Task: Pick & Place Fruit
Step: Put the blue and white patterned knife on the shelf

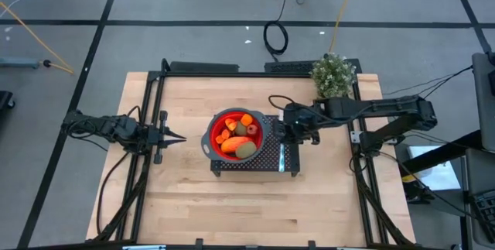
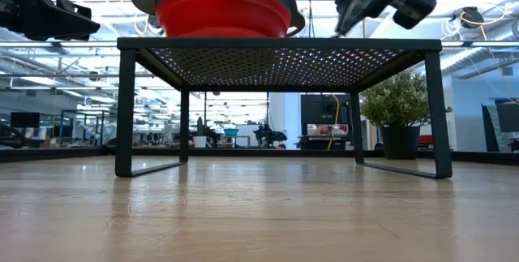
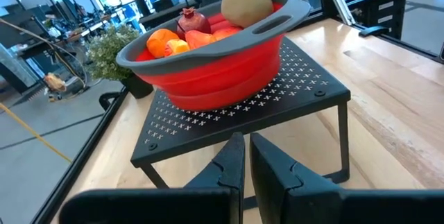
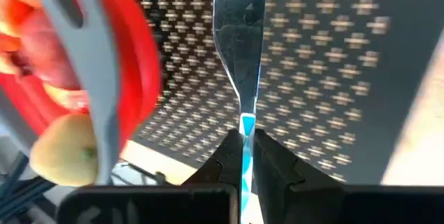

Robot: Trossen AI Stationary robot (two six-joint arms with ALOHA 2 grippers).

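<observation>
The fruit lies in a red bowl with a grey rim (image 1: 210, 135) on a black perforated rack (image 1: 267, 161): a long orange piece (image 1: 232, 145), a dark red round one (image 1: 251, 129), brownish-green ovals (image 1: 246, 150) and small orange bits (image 1: 246, 119). My right gripper (image 1: 285, 135) hangs over the rack just right of the bowl, shut on a slim silver utensil with a light-blue handle (image 1: 281, 155). My left gripper (image 1: 179, 137) waits left of the rack, above the table, fingers shut and pointing at the bowl (image 3: 208, 78). My right gripper pinches the utensil between its two fingers where the light-blue handle (image 4: 246, 128) meets the silver neck. The fingers come from above, pointing down at the rack. The silver end (image 4: 239, 37) reaches out past the fingertips over the rack; whether it rests there I cannot tell.
A bushy green potted plant (image 1: 333, 75) stands at the table's far right corner, behind the right arm. The rack stands on legs (image 2: 126, 108) with open space beneath it. Bare wooden table (image 1: 247, 211) stretches toward the near edge and on the left side.
</observation>
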